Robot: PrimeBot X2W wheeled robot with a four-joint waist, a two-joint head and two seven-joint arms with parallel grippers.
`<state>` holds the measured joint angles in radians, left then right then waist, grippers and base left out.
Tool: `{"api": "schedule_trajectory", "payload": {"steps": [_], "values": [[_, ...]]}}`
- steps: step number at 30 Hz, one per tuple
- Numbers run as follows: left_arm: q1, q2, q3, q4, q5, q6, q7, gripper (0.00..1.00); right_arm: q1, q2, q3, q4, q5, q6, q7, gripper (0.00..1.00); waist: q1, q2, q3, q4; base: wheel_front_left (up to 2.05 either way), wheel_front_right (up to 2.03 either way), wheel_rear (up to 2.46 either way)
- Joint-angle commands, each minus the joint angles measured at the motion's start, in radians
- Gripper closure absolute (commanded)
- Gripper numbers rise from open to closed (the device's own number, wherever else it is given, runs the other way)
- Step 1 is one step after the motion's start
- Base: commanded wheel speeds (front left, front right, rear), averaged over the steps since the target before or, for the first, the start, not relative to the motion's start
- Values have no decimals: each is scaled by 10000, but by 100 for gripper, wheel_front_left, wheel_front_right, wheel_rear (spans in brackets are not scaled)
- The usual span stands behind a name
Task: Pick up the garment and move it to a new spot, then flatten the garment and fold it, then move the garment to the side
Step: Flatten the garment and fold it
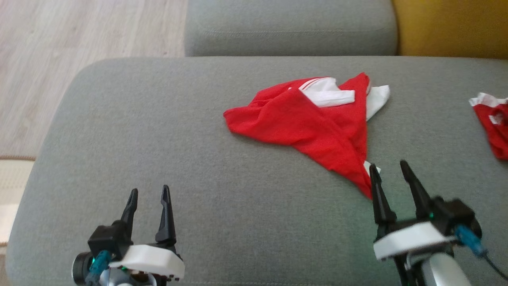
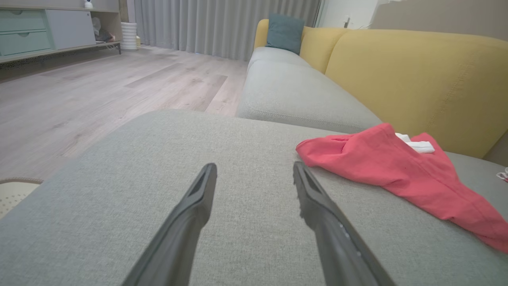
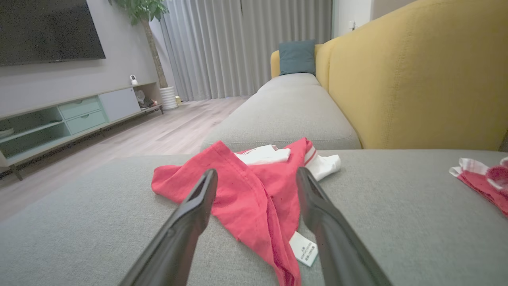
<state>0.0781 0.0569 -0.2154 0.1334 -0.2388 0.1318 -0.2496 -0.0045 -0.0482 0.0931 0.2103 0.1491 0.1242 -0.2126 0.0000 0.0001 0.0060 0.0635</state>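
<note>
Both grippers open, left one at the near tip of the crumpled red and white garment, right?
No: the right gripper is at that tip of the crumpled red and white garment, per the head view; the left gripper sits apart. Both are open.

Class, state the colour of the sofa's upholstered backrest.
Mustard yellow fabric backrest, clearest in the right wrist view.

A second red cloth is cut off at the right edge; print on the garment's label is too small to read.
</note>
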Motion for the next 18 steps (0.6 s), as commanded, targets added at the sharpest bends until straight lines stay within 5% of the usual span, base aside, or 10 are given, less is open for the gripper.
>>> {"api": "schedule_trajectory", "payload": {"steps": [1,9,18], "values": [[-501,-49,251,-327,127,-22,-122,0,-851,-20,192,-359,-213,65,108,0,0,-1,157,179,0,0,0],[-884,-61,-91,-506,166,-75,-122,0,-3255,-70,76,586,-1440,65,1156,0,0,-1,1017,1033,0,0,0],[-1317,-64,-835,-429,-236,49,-122,0,-5775,-901,362,3589,-1461,65,2061,0,0,-1,1848,2309,0,0,0]]}}
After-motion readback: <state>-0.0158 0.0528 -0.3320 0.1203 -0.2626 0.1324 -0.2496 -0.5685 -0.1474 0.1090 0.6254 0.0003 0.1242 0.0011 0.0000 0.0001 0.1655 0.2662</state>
